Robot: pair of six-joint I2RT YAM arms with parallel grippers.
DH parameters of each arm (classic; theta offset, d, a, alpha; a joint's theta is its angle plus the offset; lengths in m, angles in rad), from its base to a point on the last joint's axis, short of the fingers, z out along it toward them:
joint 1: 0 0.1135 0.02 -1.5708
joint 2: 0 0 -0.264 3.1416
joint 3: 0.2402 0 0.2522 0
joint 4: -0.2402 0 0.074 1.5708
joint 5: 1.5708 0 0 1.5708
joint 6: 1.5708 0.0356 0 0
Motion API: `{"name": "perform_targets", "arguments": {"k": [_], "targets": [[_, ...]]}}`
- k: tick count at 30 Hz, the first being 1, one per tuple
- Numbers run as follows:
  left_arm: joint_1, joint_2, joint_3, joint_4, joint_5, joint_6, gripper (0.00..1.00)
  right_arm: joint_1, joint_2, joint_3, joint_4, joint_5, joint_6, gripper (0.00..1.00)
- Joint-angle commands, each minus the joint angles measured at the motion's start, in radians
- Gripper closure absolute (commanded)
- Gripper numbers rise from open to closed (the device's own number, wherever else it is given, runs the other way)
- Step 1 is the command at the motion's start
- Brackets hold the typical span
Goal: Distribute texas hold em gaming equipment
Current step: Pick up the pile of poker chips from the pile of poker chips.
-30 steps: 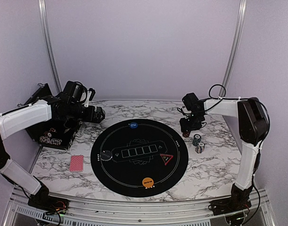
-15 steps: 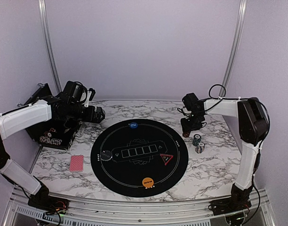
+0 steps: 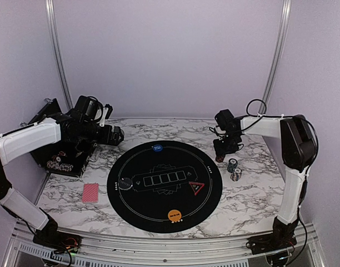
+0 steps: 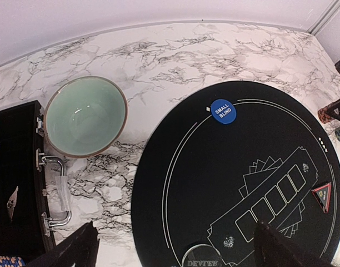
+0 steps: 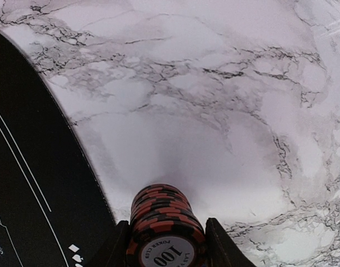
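Your right hand [image 5: 167, 240] has just clenched around the red-and-black chip stack [image 5: 165, 219] beside the black mat [image 5: 25, 167], so you can likely deliver it now.

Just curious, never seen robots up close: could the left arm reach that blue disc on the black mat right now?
Probably yes. The left gripper hangs open near the black mat's far-left edge, and nothing stands between it and the blue disc.
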Motion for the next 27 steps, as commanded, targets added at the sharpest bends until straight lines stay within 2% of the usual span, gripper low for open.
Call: {"name": "perform_targets", "arguments": {"k": [1, 19, 27], "targets": [[0.005, -0.031, -0.009, 0.015, -0.009, 0.009, 0.01, 0.007, 0.013, 0.046, -0.012, 0.018, 0.009, 0.67], [0.005, -0.037, -0.009, 0.011, -0.015, 0.010, 0.01, 0.026, -0.002, 0.086, -0.040, 0.036, 0.018, 0.71], [0.005, -0.037, -0.006, 0.006, -0.015, 0.010, 0.01, 0.060, 0.024, 0.166, -0.074, 0.045, 0.012, 0.71]]}}
